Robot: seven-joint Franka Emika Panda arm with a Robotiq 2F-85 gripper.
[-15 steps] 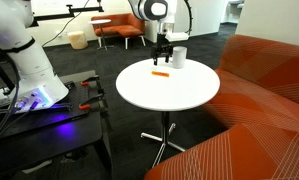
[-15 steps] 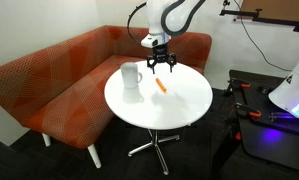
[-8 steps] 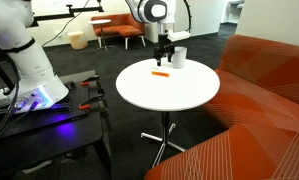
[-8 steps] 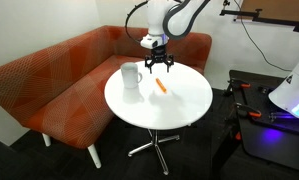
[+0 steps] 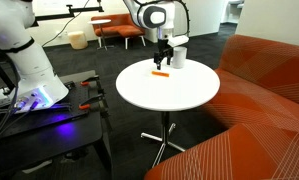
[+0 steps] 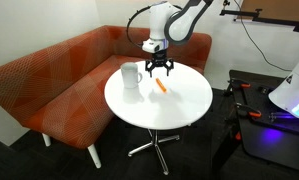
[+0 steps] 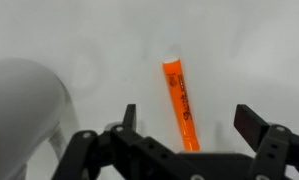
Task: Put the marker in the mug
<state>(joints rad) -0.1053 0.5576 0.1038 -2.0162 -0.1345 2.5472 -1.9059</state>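
The orange marker (image 7: 179,103) lies flat on the round white table (image 5: 179,95), also seen in both exterior views (image 5: 160,74) (image 6: 161,86). The white mug (image 6: 130,77) stands upright beside it; it shows at the far table edge (image 5: 178,56) and as a blurred white shape at the left of the wrist view (image 7: 24,110). My gripper (image 7: 186,118) is open, low over the marker, with the marker's near end between the two fingers. In the exterior views the gripper (image 5: 163,57) (image 6: 157,68) hangs just above the table over the marker, beside the mug.
An orange sofa (image 6: 59,80) wraps round the table's far side and shows at the right (image 5: 269,90). A black stand with my own base (image 5: 34,75) stands next to the table.
The gripper has moved down a little toward the marker on the table. The marker and the mug have not moved.
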